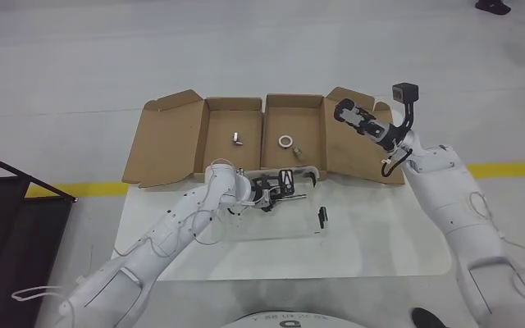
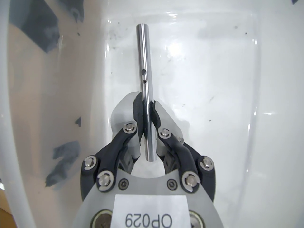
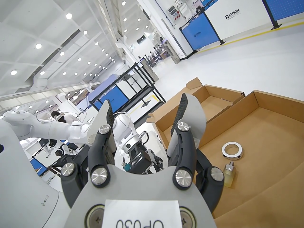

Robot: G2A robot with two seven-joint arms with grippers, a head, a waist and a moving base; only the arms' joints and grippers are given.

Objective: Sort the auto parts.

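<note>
Left end effector (image 2: 147,117): pads pressed together on a steel shaft (image 2: 144,60), pinching it toward one end. Most of the shaft's length stuck out ahead of the fingers, and two small cross-holes showed on it. The shaft sat low over a clear tray (image 2: 213,84) on the near part of the worktop (image 1: 394,238). Could not tell whether it was touching the tray floor or just clear of it.

Right end effector (image 3: 145,99): fingers spread, holding nothing, raised above the outer flap of the right cardboard box (image 1: 308,123).

Already in the boxes:
- The right box held a metal ring (image 1: 285,141), with a small threaded fitting (image 1: 298,151) just beside it.
- The left cardboard box (image 1: 217,160) held one small metal piece (image 1: 236,138).

Unsorted:
- The shaft in the left grip.

Judgement: the task was nearly done, with three parts boxed and one to go. The step in hand looked like taking hold of the shaft in the tray. Which box it belongs in was not clear.
</note>
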